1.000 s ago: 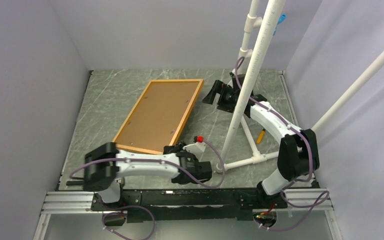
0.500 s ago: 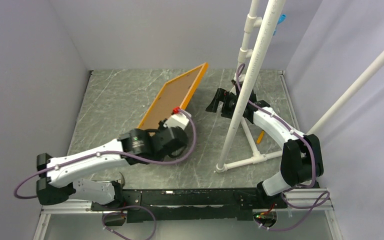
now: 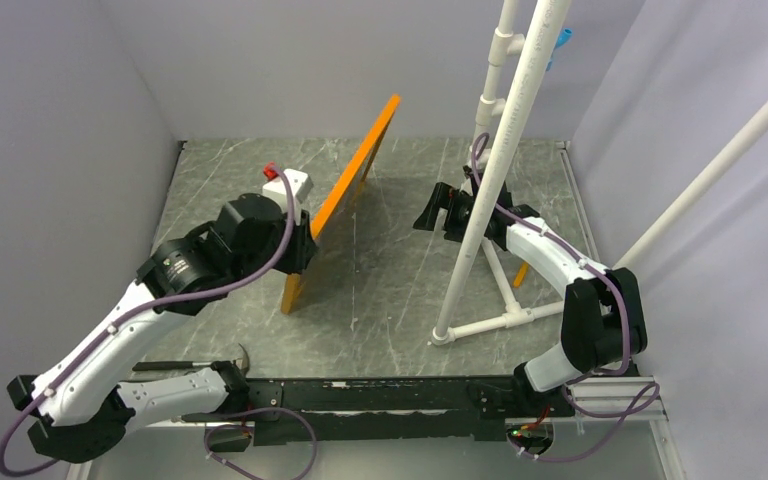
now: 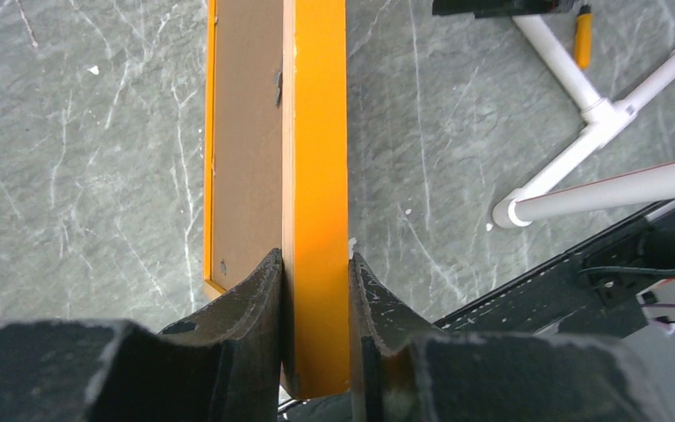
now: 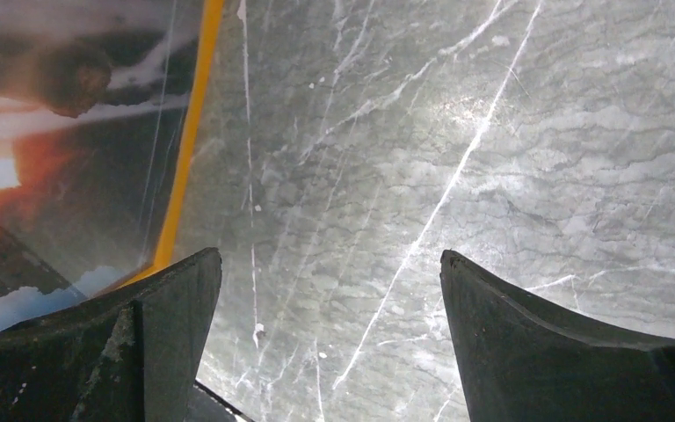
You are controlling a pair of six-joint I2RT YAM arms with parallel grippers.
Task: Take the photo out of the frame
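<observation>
Frame (image 3: 350, 190) stands on edge, long axis running near-to-far, its rim clamped in the left claw (image 4: 315, 268). Its photo (image 5: 44, 167) faces the nearby right claw (image 5: 327, 259), which is wide open and empty.

The frame (image 3: 345, 200), thin, bright orange and rectangular, stands up on edge left of the white pipe stand (image 3: 480, 230) and well apart from it. It runs diagonally away from the near side, and the left gripper (image 4: 315, 264) pinches its upper rail between both fingers; whether its low near corner touches the tabletop cannot be told. The photo (image 5: 53, 158) sits inside it behind glossy glazing on the face turned toward the pipe stand, a dark landscape with a glowing red-orange sun, dark cloud and blue-white tones.
</observation>
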